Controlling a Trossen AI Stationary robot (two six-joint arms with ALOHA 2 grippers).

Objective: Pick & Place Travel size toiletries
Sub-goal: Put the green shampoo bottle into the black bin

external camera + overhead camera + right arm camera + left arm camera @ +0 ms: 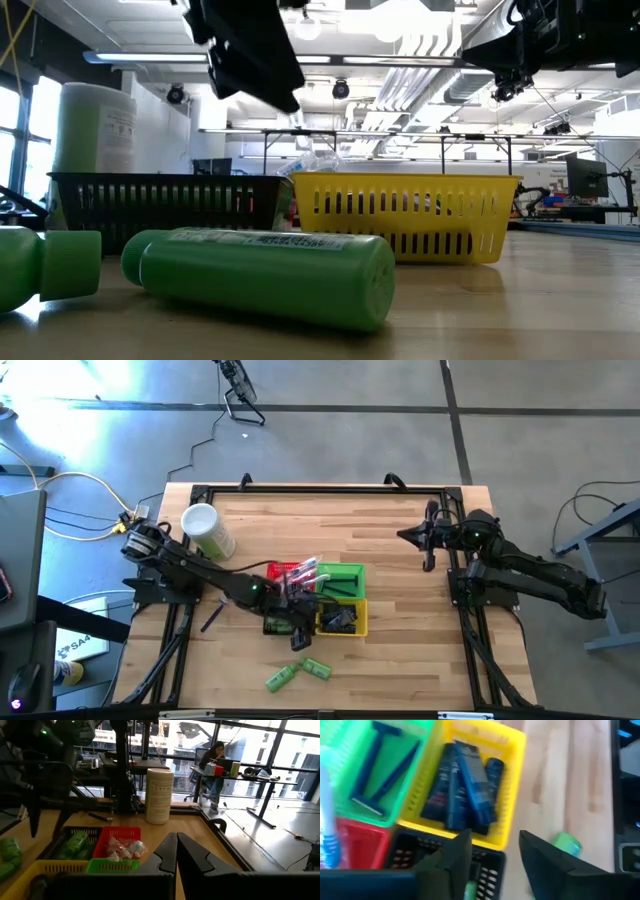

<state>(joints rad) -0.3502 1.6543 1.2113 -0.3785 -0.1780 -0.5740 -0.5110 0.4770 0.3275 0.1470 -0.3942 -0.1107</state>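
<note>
The left gripper (492, 862) hangs over the black basket (281, 624), its fingers parted with a clear gap between them and nothing seen gripped across it; a sliver of green shows just below the gap, probably a green bottle lying in the basket, though whether it has fully dropped clear I cannot tell; the step in hand looks like a release of a bottle into that basket. To do it well, the fingers should spread fully before the arm lifts, and the lift should go straight up so the fingertips do not catch the basket's rim or nudge the yellow basket (512, 780) touching it, which already holds several dark blue tubes (465, 785); the green basket (415, 775) next to that holds blue razors (380, 775), and the red basket (285, 573) clear-wrapped sticks. Two green bottles (298, 673) lie on the bench (400, 550) near its front edge, just in front of the baskets, and seem the next to be fetched; they lie on their sides and may roll, so a grip across the body, square to the long axis, would serve best. The right gripper (176, 851) waits clenched and empty near the far right of the bench, well apart from the baskets.
</note>
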